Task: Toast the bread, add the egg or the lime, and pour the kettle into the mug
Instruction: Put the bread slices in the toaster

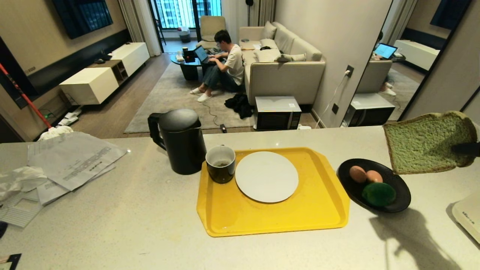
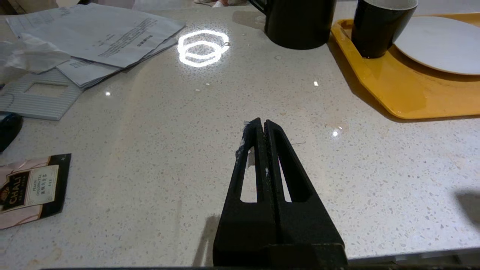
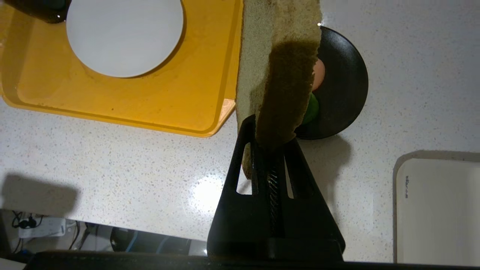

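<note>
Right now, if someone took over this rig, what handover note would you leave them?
Right gripper: jaws shut on the bread, held in the air above the black dish at the counter's right.
Left gripper: jaws shut, empty, parked over bare counter left of the yellow tray.
Things: the dish holds two visible eggs and the lime. The kettle stands just left of the tray; the mug and the empty white plate sit on the tray.
Done: bread picked up; whether toasted, cannot tell.
Left: nothing on the plate yet; add egg or lime, pour the kettle into the mug.
</note>
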Robot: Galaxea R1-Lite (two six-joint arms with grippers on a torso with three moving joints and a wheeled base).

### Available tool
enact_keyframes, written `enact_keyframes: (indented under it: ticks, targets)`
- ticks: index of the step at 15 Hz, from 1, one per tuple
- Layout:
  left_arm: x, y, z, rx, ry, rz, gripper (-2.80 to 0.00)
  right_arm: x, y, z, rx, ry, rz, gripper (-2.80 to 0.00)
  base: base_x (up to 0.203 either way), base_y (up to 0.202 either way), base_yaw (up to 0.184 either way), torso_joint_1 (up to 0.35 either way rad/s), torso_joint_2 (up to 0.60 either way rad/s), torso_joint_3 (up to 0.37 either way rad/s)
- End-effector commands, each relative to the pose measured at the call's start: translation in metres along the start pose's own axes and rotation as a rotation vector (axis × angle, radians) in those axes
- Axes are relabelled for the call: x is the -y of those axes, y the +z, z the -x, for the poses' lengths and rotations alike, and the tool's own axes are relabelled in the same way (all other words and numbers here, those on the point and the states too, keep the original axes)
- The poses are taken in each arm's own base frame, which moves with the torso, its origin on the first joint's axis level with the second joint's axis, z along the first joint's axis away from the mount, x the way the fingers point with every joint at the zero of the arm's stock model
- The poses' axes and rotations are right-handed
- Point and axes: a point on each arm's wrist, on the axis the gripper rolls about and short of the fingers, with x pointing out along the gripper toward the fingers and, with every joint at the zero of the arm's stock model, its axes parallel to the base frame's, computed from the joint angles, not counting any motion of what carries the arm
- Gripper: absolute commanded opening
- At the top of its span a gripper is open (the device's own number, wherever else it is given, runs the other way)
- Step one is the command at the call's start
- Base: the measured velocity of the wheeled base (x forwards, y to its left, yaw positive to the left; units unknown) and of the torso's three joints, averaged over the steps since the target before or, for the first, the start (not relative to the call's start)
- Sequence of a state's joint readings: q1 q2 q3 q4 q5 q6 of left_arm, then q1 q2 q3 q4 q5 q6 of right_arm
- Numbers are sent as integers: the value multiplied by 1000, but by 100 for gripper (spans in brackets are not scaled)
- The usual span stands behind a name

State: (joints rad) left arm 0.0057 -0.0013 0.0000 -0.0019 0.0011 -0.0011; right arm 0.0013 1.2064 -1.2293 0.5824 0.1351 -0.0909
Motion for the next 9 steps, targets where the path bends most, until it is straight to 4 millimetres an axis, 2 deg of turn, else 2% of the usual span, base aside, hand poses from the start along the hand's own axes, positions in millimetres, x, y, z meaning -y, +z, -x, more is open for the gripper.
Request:
enact_keyframes:
  ticks: [1,9]
  targets:
    - [0,0,0,0,1,0,-280,0,-1,-1,-6,2,0,-280,0,0,0,168,-333,-144]
    - [0,0,0,0,1,0,-280,0,0,-3,-7,13,21,-280,0,0,0,169,-318,-145]
